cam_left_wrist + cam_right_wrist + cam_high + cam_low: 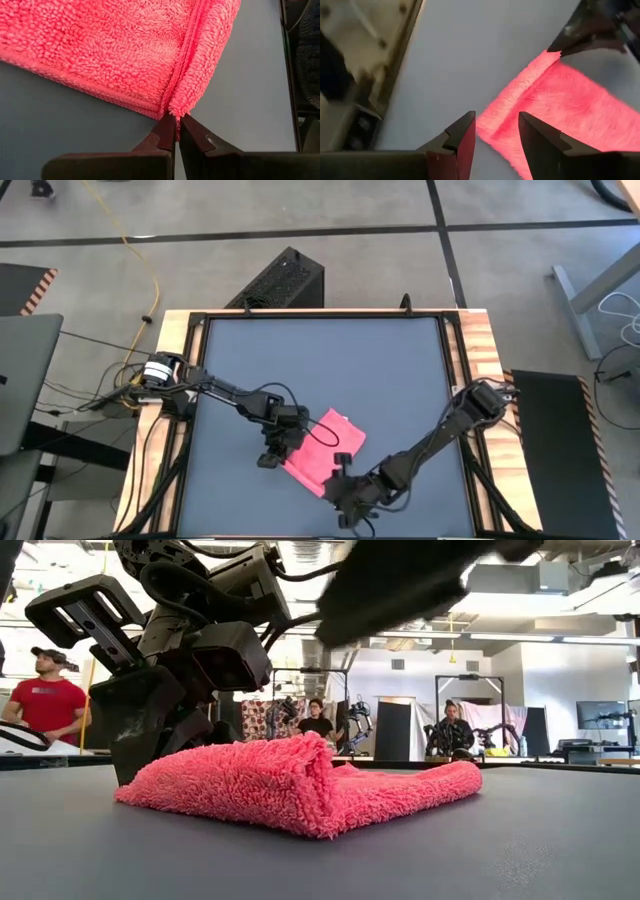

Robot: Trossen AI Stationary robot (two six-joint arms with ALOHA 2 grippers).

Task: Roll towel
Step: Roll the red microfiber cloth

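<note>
On the dark grey desk (320,360), toward its front edge, the fluffy pink-red microfibre towel (325,450) lies as a folded, roughly rectangular piece, its front-left edge already turned over into a thick band; low view shows one hump of a fold across it, otherwise layered flat.

Nearest the front edge: right gripper (496,131) sits just off the towel's near short end, fingers (462,135) spread apart and gripping nothing. The towel end lies right ahead of the gap, its edge slightly turned up.

Further back along the towel: left gripper (177,131) is at the far corner by the long edge, fingers (166,132) pressed together on the tip of the towel's hem, so it's pinching that corner down at the desk surface.

Beyond the desk: people standing in the room behind, not involved.

Step, my read: start of the roll. Left is anchoring the far end, right is lining up on the near end.

Next move likely needs right to drop onto the near edge, grab the full thickness of layers, then roll the edge both grippers are at across the towel, toward its back-right end. Risk: catching only the top layer, or the towel skewing if left's pinch slips off that thin hem.
</note>
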